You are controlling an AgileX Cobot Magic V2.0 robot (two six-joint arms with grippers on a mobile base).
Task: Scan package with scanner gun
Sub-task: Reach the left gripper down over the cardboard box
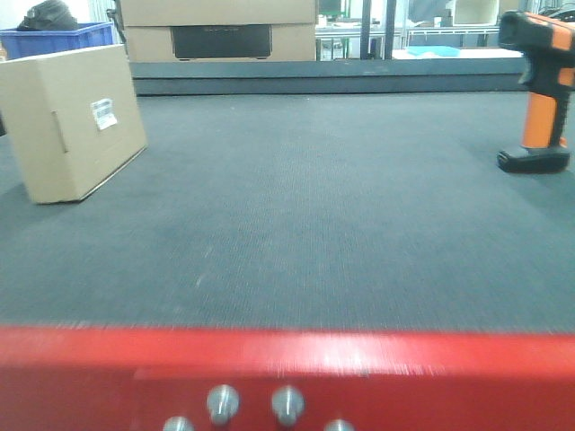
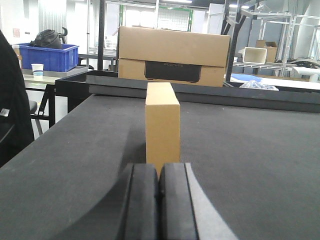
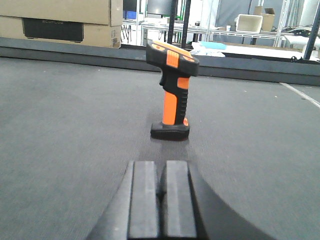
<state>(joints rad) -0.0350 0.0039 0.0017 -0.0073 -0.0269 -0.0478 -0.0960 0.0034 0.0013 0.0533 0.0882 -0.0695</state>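
Package (image 1: 72, 121) stands on edge at desk (image 1: 314, 197) left edge; scanner gun (image 1: 539, 94) upright at right edge. Your L tool (image 2: 159, 200) & R tool (image 3: 161, 200): clenched, empty. Risk: advancing w/o opening topples either.

Bench top: a dark grey felt-like surface (image 1: 314, 197) is seen across the middle of the front view, bounded by a red strip (image 1: 287, 359) along the bottom. A large cardboard box with a black panel (image 1: 153, 43) is recorded at upper centre, and a blue crate (image 1: 63, 40) at upper left. Metal racks (image 2: 292, 35) and a white bin (image 2: 255, 55) are noted at the upper right of the left wrist view, under bright light.
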